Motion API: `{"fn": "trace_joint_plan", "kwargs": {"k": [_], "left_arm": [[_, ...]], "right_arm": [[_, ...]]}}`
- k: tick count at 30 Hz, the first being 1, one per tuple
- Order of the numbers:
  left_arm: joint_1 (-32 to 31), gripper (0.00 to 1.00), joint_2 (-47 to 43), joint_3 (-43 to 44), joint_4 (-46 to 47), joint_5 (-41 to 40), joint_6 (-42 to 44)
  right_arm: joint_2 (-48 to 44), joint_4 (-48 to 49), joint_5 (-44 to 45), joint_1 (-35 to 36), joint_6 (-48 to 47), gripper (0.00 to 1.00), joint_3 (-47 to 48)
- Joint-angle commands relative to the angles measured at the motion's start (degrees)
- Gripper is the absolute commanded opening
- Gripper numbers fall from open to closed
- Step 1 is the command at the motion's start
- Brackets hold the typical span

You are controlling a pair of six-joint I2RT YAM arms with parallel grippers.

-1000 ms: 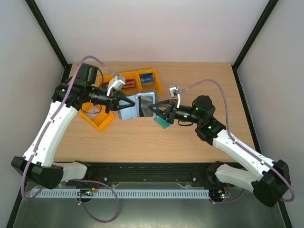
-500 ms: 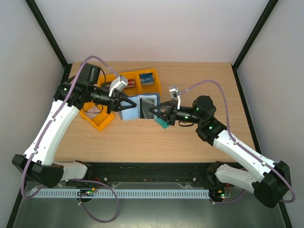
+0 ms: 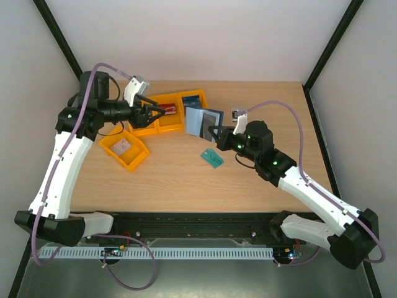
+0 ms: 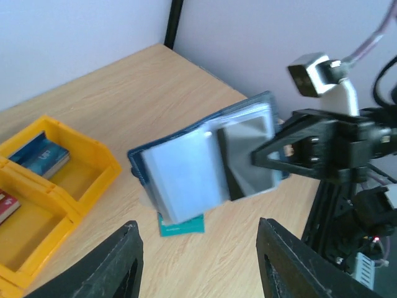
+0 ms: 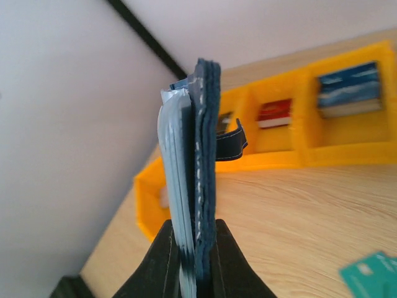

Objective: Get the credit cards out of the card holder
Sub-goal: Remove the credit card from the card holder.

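Note:
My right gripper (image 3: 215, 131) is shut on the lower edge of the card holder (image 3: 202, 120) and holds it upright above the table. It is dark navy outside, with pale sleeves fanned open. In the right wrist view the card holder (image 5: 197, 155) is edge-on between the fingers of the right gripper (image 5: 192, 225), its clasp tab sticking out to the right. My left gripper (image 3: 158, 112) hangs open over the orange bins, apart from the holder. The left wrist view has the left gripper (image 4: 197, 225) empty and the card holder (image 4: 205, 162) ahead of it. Small, thick items lie in the bins, blue and red.
A row of orange bins (image 3: 162, 124) stands at the back left, and a separate orange bin (image 3: 138, 159) sits nearer. A lone teal card (image 3: 213, 157) lies flat on the wood below the holder. Black frame posts rise at the table's back corners.
The left gripper has left the holder, swung back over the orange bins and opened. The right gripper has lowered the holder toward the table and stood it upright.

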Motion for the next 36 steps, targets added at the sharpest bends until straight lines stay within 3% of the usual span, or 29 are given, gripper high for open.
{"fn": "trace_joint_plan", "kwargs": {"k": [1,7,11,15,24,36], "left_arm": [[-1.86,0.51,-1.9,-1.81,2.76,4.01,-4.27],[-11.2,0.48,-0.09,-7.81,6.96,8.94,-10.01],[-11.92,0.44,1.21,-14.61,16.25,10.81,-20.64],[-12.4,0.46,2.21,-18.72,22.46,13.06,-26.27],[-12.23,0.48,1.78,-20.2,21.35,7.24,-24.28],[-11.88,0.48,1.01,-20.27,20.07,6.85,-22.82]], "right_arm": [[2.0,-3.46,10.23,0.0,2.65,0.02,2.26],[5.19,3.17,2.99,0.12,5.14,0.02,1.62],[5.29,12.51,-5.05,0.13,7.57,0.02,-1.39],[6.44,24.77,-14.2,0.13,12.64,0.02,-4.56],[6.58,29.88,-18.36,0.12,14.62,0.02,-5.59],[3.8,35.41,-21.52,0.13,15.76,0.02,-6.24]]}}
